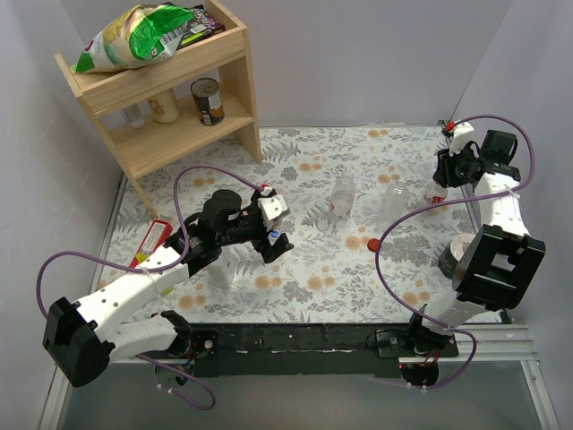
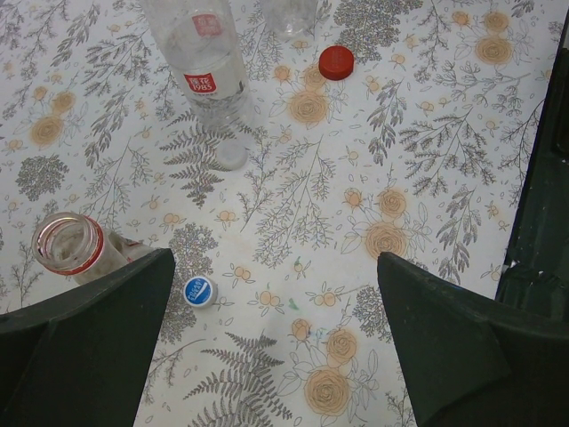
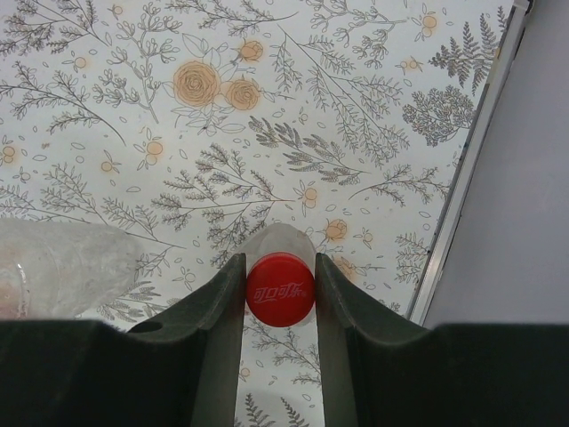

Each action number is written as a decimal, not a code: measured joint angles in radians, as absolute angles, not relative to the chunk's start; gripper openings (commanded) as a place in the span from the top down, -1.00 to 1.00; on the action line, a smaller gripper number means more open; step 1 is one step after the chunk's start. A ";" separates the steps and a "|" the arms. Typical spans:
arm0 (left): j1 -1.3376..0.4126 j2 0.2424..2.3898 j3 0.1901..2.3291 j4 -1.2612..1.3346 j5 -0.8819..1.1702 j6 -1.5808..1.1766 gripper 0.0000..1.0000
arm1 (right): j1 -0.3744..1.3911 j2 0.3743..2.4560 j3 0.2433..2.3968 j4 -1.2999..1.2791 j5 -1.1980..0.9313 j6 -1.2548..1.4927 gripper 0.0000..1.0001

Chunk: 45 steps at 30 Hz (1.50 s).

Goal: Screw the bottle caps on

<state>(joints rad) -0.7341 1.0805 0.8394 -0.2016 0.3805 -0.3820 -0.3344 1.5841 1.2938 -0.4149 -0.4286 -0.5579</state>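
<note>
My right gripper [image 3: 279, 267] is shut on a red cap [image 3: 280, 290] that sits on the neck of a small clear bottle [image 3: 283, 238]; in the top view it [image 1: 437, 188] is at the far right of the table. My left gripper [image 2: 276, 267] is open and empty above the mat, also seen in the top view [image 1: 269, 237]. A blue cap [image 2: 199, 292] lies just inside its left finger. An uncapped bottle with a red neck ring [image 2: 67, 245] stands beside that finger. A labelled clear bottle [image 2: 209, 71] and a loose red cap [image 2: 336, 62] lie farther off.
A wooden shelf [image 1: 179, 90] at the back left holds a chip bag, a can and small bottles. Another clear bottle [image 1: 394, 199] stands mid-table. A dark round object [image 1: 452, 260] sits by the right arm. A red and yellow packet [image 1: 152, 244] lies left. The table rail [image 3: 462, 187] runs close on the right.
</note>
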 measured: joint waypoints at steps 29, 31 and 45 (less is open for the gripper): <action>-0.730 1.084 0.839 -0.197 0.382 -0.374 -0.96 | -0.327 1.344 1.287 -0.414 -0.733 -0.528 -0.68; -0.730 1.085 0.839 -0.197 0.383 -0.374 -0.96 | -0.304 1.298 1.267 -0.421 -0.789 -0.535 -0.68; -0.728 1.090 0.839 -0.194 0.389 -0.373 -0.96 | -0.153 1.340 1.192 -0.475 -0.728 -0.558 -0.39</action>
